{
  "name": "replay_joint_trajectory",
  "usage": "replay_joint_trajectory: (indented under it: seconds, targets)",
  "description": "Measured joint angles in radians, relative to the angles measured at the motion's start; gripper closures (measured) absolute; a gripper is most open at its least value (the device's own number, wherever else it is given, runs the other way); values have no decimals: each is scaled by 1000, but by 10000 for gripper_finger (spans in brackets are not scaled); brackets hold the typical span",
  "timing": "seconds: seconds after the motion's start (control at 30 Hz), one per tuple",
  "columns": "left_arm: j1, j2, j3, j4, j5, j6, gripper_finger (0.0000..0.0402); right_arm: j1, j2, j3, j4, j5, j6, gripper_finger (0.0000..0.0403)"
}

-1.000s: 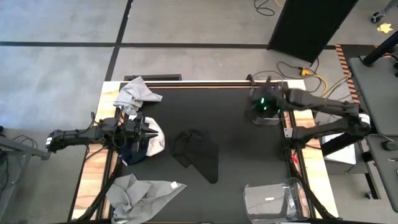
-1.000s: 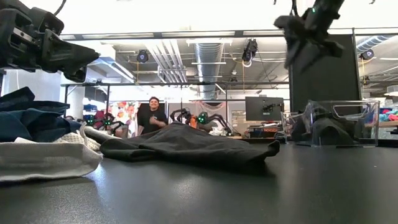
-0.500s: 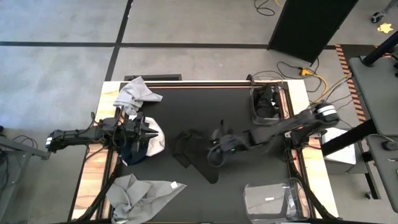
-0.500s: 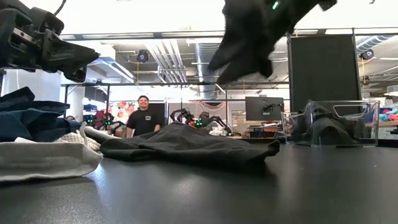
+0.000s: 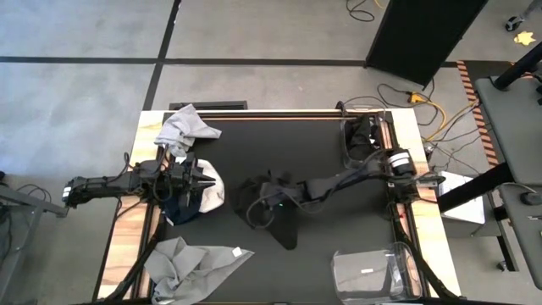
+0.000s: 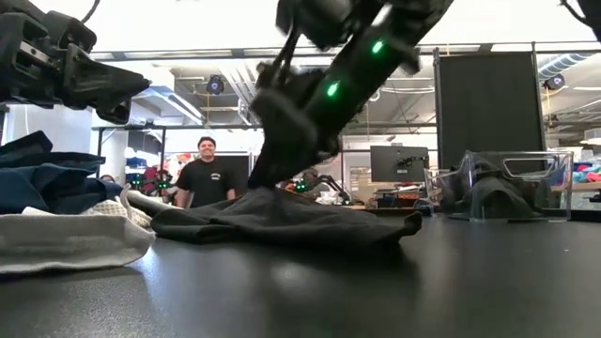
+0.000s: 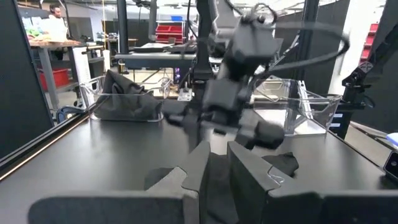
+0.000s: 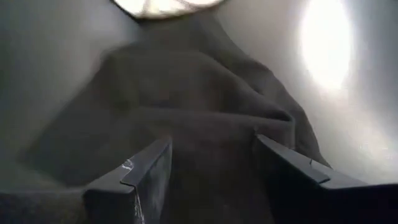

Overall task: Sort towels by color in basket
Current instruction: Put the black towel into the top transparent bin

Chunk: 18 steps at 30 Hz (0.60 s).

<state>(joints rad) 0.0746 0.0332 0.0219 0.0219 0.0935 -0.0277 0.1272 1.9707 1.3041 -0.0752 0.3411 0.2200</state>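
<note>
Now my right gripper (image 5: pixel 269 202) sits spread open over the black towel (image 5: pixel 284 216) mid-table; my left gripper (image 5: pixel 201 180), closed, hovers above its pile.

Four towel heaps (image 5: pixel 269 206), two clear baskets (image 5: pixel 373 273).

The right arm reached from the bench's right edge across to its middle, bent low, with the right tool (image 5: pixel 269 203) pointed down and its fingers (image 8: pixel 140 177) spread apart. The left arm lay stretched across the bench's left edge, the left tool (image 5: pixel 196 180) nearly closed above the surface.
</note>
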Motion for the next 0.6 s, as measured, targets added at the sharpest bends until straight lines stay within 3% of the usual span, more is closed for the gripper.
replay_joint_trajectory:
  seconds: [0.33,0.47,0.6]
  targets:
    - [0,2,0,-1,0,0,362,-14,102,65,-130,-7,19,220]
    - [0,4,0,-2,0,0,362,-18,98,65,-213,7,57,280]
    - [0,8,0,-2,0,0,362,-19,63,60,-287,9,78,373]
